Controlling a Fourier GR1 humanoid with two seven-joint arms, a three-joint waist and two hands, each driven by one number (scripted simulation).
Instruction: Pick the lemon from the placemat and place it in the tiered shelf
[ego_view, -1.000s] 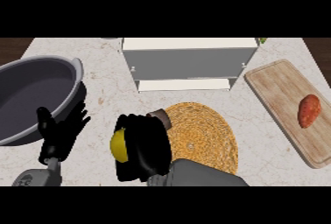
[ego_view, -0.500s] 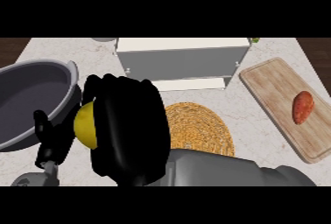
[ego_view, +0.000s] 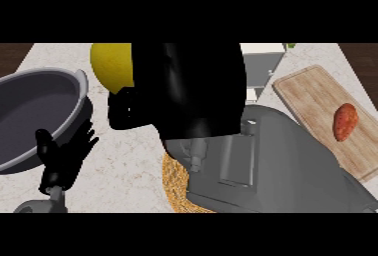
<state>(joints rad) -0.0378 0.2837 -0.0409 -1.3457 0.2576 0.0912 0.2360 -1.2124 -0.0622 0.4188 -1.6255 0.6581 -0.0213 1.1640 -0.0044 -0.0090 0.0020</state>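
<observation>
My right hand (ego_view: 188, 90) fills the middle of the head view, raised close to the camera and shut on the yellow lemon (ego_view: 111, 65), which shows at its left side. Its grey forearm covers most of the woven placemat (ego_view: 174, 181); only a strip of the mat shows at the lower middle. The white tiered shelf (ego_view: 260, 70) peeks out behind the hand at the upper right, mostly hidden. My left hand (ego_view: 65, 156) rests open at the lower left, fingers up, beside the bowl.
A large grey bowl (ego_view: 29, 117) sits at the left edge. A wooden cutting board (ego_view: 317, 107) lies at the right with an orange sweet potato (ego_view: 345, 121) on it. The counter is speckled white stone.
My right hand has lifted the lemon up off the placemat and toward the camera and the shelf, growing large in view. The left hand has stayed put.
</observation>
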